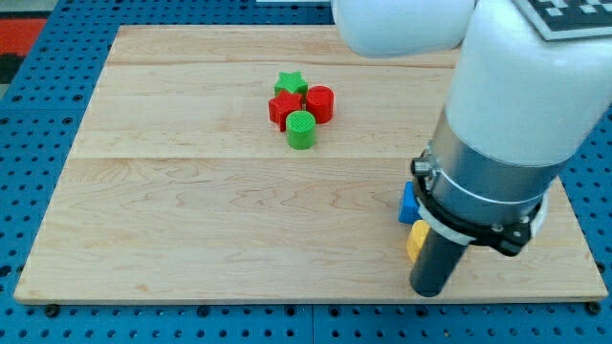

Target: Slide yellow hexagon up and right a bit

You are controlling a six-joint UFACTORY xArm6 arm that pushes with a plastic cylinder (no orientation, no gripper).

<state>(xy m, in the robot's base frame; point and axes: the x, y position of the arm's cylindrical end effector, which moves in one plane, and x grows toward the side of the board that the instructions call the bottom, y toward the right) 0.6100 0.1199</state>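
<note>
- The yellow hexagon (415,241) lies near the board's lower right corner. Only a small yellow part shows, because the arm covers the rest.
- I judge it to be light, stiff and solid, like a small plastic or wooden piece. It should slide easily on the smooth board (191,220), and it should not bend or break.
- It cannot be grasped here, only pushed. For a move up and right, contact should be on its lower left face, near the middle, otherwise it may turn or slip off to one side.
- Its direction and long axis cannot be told, since too little of it is visible. A hexagon is about equally wide in all directions, so I expect no real long axis.
- My tip (427,293) is just beside the hexagon, at its lower right, seemingly touching or almost touching. This is the wrong side for the push wanted.
- There are no jaws on this arm, only the rod, so nothing is clenched or held.
- A blue block (408,202) is directly above the hexagon and touching it, its shape mostly hidden. It may be carried along.
- Well apart, at the upper middle, stands a tight cluster: green star (290,83), red cylinder (320,103), red star (284,108), green cylinder (301,129).
</note>
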